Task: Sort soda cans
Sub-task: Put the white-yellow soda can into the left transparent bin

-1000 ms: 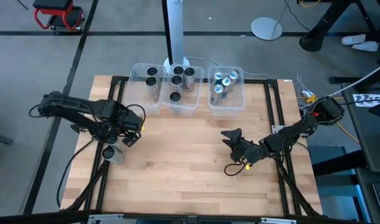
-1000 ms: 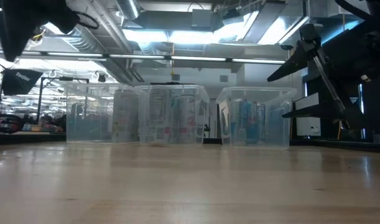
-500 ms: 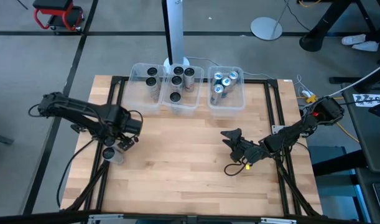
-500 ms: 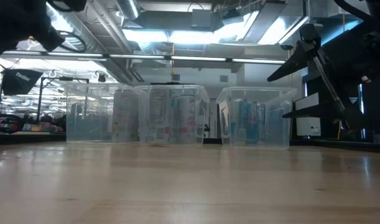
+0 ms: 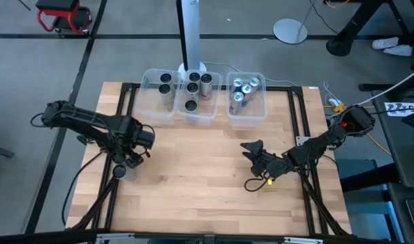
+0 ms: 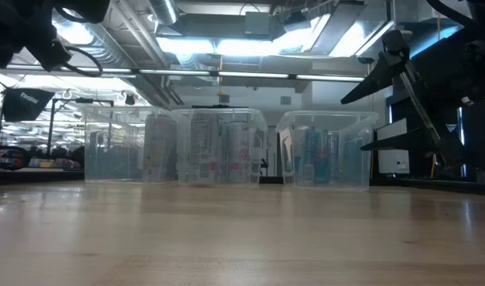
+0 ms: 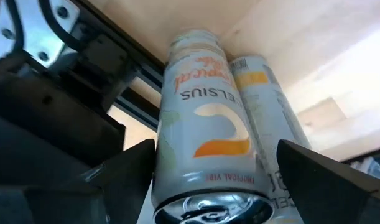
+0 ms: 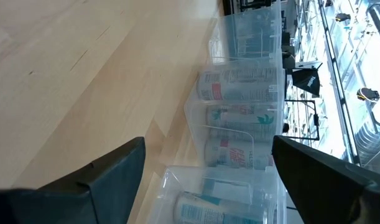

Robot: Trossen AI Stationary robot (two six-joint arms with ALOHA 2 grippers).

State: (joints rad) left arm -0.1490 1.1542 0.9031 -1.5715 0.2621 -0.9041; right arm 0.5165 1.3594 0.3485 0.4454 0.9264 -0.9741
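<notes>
Left gripper (image 5: 130, 161) sits at the table's left edge, directly over two soda cans standing side by side; in the left wrist view its fingers (image 7: 124, 171) are spread wide on either side of a white can with orange markings (image 7: 202, 124), not visibly touching it; a second white can with a yellow patch (image 7: 267, 109) stands just beside the first, touching or nearly so, hard to tell from this angle; in the high view only one can (image 5: 120, 172) peeks out beneath the gripper; right gripper (image 5: 251, 150) hangs over the right-centre of the wooden table (image 5: 193, 176), jaws wide and holding nothing, pointed toward the bins; three clear plastic bins line the far edge: left bin (image 5: 150, 76) and middle bin (image 5: 210, 112) hold dark-topped cans (image 5: 191, 87), right bin (image 5: 257, 112) holds teal-topped cans (image 5: 238, 86); a white pole (image 5: 188, 34) rises behind the bins.
</notes>
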